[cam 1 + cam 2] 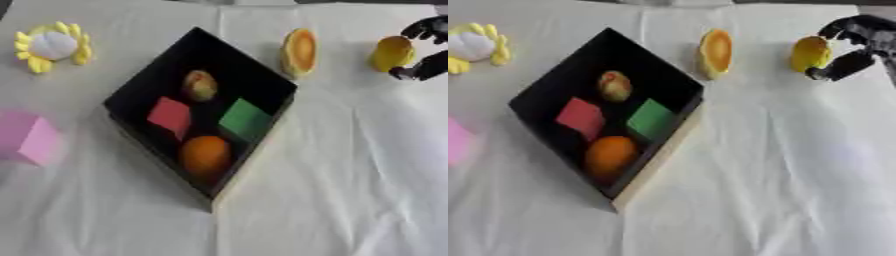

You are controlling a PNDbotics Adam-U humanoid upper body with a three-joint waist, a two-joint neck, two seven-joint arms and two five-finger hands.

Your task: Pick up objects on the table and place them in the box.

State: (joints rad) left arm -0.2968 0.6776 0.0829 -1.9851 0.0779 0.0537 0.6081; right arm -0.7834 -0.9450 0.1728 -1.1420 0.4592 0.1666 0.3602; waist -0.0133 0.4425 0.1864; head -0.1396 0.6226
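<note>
The black box sits askew like a diamond just left of the table's middle, its walls dark and its lower right edge showing a pale rim; inside lie a small mottled yellowish fruit-like piece at the box's 12 o'clock, a red block at its 9 o'clock, a green block at its 3 o'clock and an orange ball at its 6 o'clock, all close together with little bare floor between them; the right hand comes in at the table's 2 o'clock, black, its fingers curved above and its thumb below a small yellow rounded object, the tips at that object's right side, though whether they truly touch it I cannot tell; an orange-and-yellow oval piece stands on edge at 1 o'clock, just beyond the box's upper right wall and well apart from the yellow object; a yellow flower-shaped toy with a white centre lies at 10 o'clock and a pink block at 9 o'clock near the left edge, both apart from the box; the white cloth covering the table is creased, with broad open room from 3 o'clock round to 7 o'clock; the left hand shows in neither view.
</note>
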